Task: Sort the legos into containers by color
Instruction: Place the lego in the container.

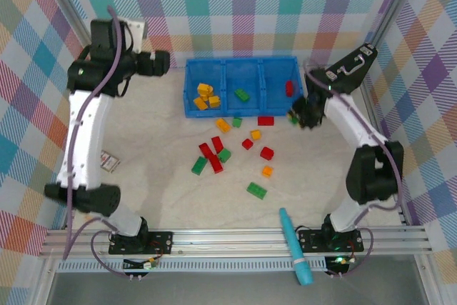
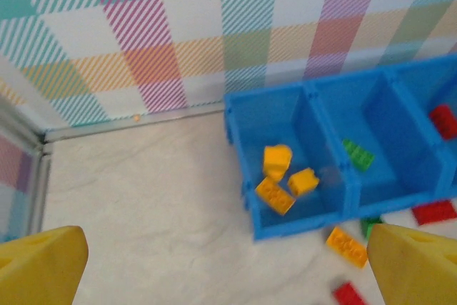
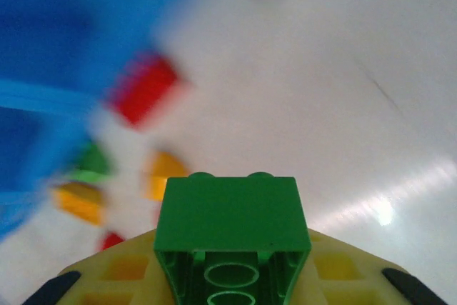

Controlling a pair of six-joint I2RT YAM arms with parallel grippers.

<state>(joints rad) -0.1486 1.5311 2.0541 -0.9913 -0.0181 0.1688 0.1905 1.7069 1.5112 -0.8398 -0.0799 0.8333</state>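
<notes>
**Item: held green lego** (image 3: 232,212). Clamped studs-forward in the right tool (image 1: 301,113), which is closed narrow on it. In the top view this tool sits right of centre, just beside the right end of the blue tray (image 1: 241,61).

**Item: blue tray.** Three compartments. The left one holds yellow legos (image 1: 206,96), the middle one a sorted green lego (image 1: 243,94), the right one a red lego (image 1: 289,88).

**Item: left tool** (image 2: 228,268). Fingers spread wide, holding nothing, at the upper left of the top view.

**Item: loose legos** (image 1: 266,153). Scattered on the tabletop (image 1: 171,176), centre of frame.

**Handling note.** The held green lego most likely belongs in the middle compartment. Raise it above the tray wall first, cross the red compartment without dipping, and centre it over the sorted green lego — then open low so it does not bounce out.
</notes>
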